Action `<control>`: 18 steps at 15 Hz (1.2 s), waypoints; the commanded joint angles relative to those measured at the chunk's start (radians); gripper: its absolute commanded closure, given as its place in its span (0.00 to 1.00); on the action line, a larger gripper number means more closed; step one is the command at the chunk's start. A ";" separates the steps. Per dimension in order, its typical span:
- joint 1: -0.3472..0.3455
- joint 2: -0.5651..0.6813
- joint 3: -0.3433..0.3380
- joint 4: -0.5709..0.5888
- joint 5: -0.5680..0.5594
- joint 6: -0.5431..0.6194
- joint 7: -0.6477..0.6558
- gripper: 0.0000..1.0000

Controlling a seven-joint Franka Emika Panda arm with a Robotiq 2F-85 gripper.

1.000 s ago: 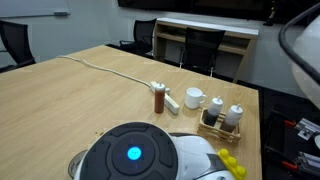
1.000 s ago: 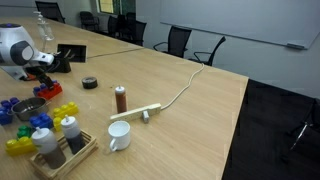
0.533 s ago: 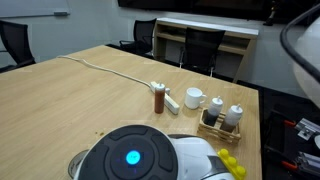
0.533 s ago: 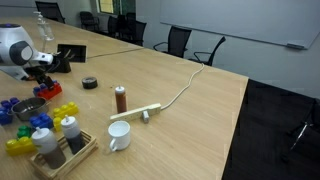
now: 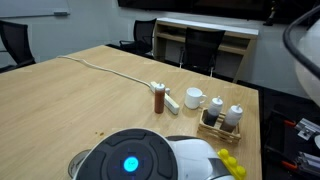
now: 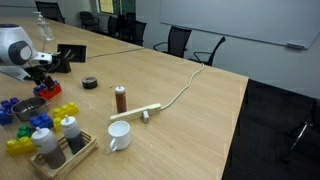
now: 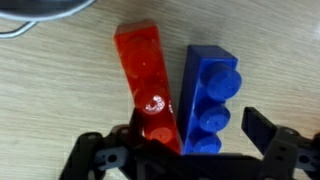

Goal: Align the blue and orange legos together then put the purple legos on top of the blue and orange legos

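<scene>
In the wrist view the red-orange lego (image 7: 146, 78) and the shorter blue lego (image 7: 210, 100) lie side by side on the wooden table, long sides nearly touching, studs up. My gripper (image 7: 198, 138) is open and low over their near ends, one finger (image 7: 262, 130) to the right of the blue brick, the other at the orange brick's left. Nothing is held. In an exterior view the gripper (image 6: 38, 70) reaches down at the table's far left. The purple legos are out of the wrist view; small dark bricks (image 6: 8, 108) at the left edge are too small to tell.
A metal bowl (image 6: 28, 106) sits by the gripper, its rim (image 7: 40, 10) also in the wrist view. Yellow bricks (image 6: 65, 110), a condiment caddy (image 6: 58, 145), white mug (image 6: 118, 135), brown bottle (image 6: 120, 98), power strip (image 6: 140, 113) and cable stand nearby.
</scene>
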 commanded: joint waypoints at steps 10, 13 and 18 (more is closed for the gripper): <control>0.071 0.115 -0.071 0.077 -0.040 -0.032 -0.027 0.00; 0.070 0.116 -0.073 0.083 -0.040 -0.041 -0.028 0.00; 0.072 0.099 -0.079 0.072 -0.066 -0.030 -0.018 0.00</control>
